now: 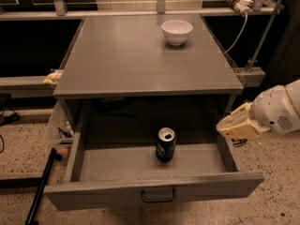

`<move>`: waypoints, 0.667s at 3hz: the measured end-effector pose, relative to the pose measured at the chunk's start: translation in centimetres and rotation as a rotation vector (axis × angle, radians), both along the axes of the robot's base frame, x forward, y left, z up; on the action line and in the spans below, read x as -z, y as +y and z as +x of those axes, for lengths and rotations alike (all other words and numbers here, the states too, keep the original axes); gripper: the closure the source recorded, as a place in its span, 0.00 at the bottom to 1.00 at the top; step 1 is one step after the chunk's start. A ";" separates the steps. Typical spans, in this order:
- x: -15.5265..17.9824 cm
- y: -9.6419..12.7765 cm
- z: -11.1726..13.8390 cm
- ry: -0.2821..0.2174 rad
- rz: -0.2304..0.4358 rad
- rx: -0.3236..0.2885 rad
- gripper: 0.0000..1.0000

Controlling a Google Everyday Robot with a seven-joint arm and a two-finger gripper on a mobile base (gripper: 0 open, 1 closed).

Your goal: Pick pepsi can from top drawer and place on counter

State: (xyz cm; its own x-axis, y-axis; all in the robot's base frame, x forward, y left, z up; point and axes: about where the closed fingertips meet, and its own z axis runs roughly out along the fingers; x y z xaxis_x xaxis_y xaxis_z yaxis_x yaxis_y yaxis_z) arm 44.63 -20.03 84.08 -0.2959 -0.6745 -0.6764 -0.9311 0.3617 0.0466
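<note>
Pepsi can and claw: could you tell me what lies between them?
Camera view: only bare top drawer floor, from the pepsi can to the claw at its right wall.

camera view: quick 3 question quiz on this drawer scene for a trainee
1. True or false: the pepsi can stands upright inside the open top drawer.
2. Where is the gripper?
A) above the back edge of the counter
B) by the drawer's right wall, apart from the can
C) at the drawer's handle
3. Short answer: what is the one thing resting on the counter, and where does it sit?

Key
1. True.
2. B.
3. A white bowl, towards the back right.
</note>
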 end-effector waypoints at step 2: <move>0.4 1.1 -0.5 -0.065 -0.003 -0.028 0.87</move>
State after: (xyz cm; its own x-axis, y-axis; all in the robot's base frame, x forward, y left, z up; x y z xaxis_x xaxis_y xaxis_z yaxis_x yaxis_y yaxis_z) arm 44.11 -18.89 83.70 -0.2325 -0.6838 -0.6917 -0.9419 0.3355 -0.0151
